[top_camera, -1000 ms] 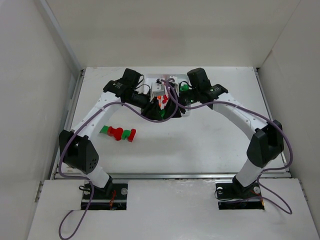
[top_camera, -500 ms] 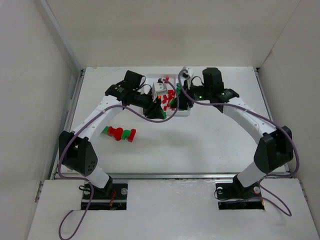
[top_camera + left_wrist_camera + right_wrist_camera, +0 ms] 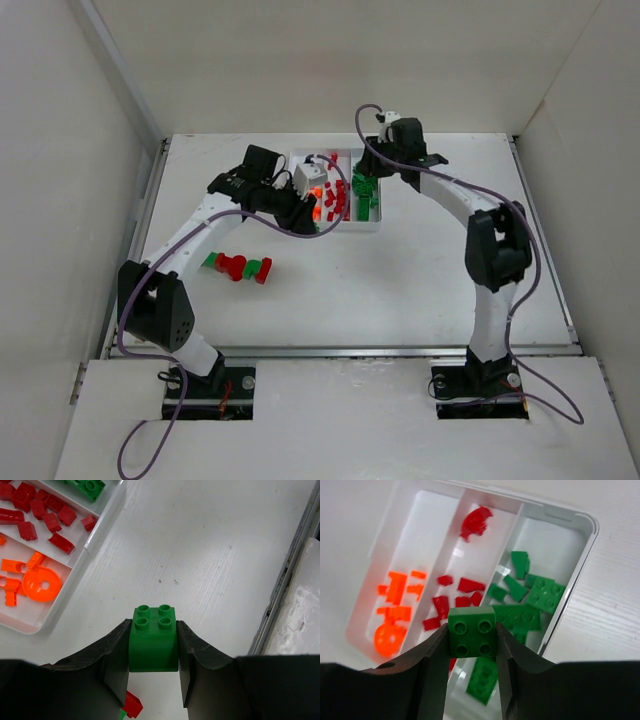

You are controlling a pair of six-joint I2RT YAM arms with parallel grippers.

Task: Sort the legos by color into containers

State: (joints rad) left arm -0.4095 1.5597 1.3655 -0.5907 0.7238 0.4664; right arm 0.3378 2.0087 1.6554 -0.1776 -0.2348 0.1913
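The white three-compartment tray stands at the back middle of the table. It holds orange legos in the left compartment, red legos in the middle one and green legos in the right one. My left gripper is shut on a green 2x2 brick and holds it above bare table, beside the tray's orange side. My right gripper is shut on another green 2x2 brick, raised over the tray between the red and green compartments.
A small clump of loose red and green legos lies on the table left of centre; one red piece of it shows under my left fingers. A metal rail runs along the table edge. White walls enclose the table.
My right arm has swung back and down to the tray's far right corner, with its elbow folded in. My left gripper has drawn back a little to the left. The tray's contents are now uncovered.
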